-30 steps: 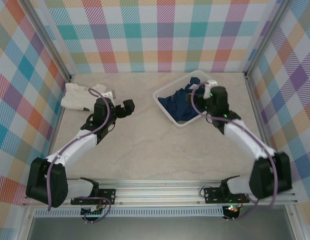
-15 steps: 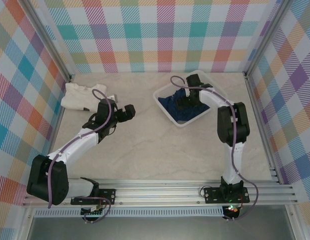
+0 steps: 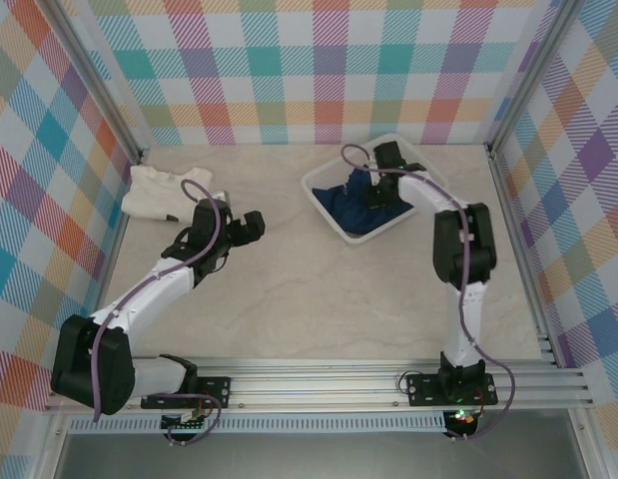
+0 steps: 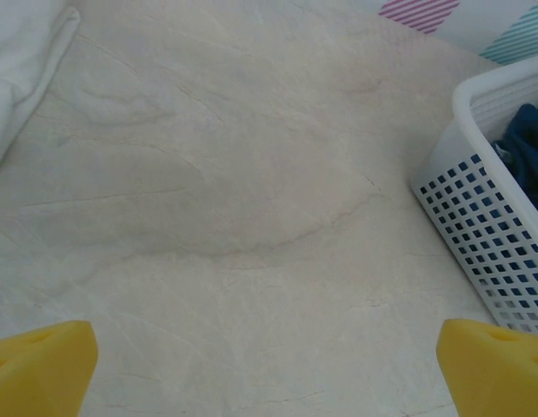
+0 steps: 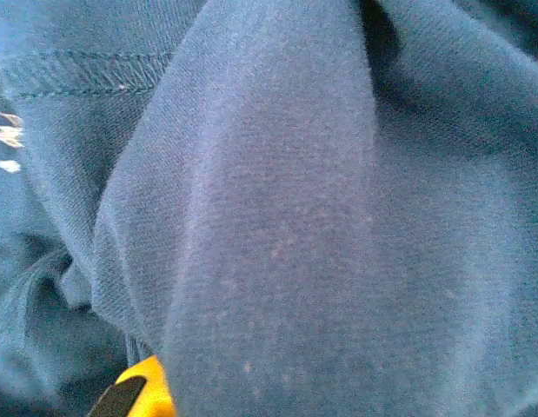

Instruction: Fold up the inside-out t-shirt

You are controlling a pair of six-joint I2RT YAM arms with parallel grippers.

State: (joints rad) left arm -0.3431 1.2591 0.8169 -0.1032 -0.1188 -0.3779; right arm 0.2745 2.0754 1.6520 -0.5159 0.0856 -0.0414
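Observation:
The inside-out t-shirt is a dark navy bundle lying in a white perforated basket at the back right. My right gripper reaches down into the basket and is shut on the t-shirt. In the right wrist view navy cloth covers the jaws, and one yellow fingertip pokes out beneath a fold. My left gripper hovers open over bare table left of the basket. Its yellow fingertips stand far apart with nothing between them.
A cream-white folded shirt lies at the back left, its edge showing in the left wrist view. The basket's side wall stands at the right of that view. Checkered walls enclose the marble-look table.
My right gripper swung over into the basket, came down on the navy cloth and closed on it. The basket shifted slightly to the left. The left gripper edged a little toward the front of the table.

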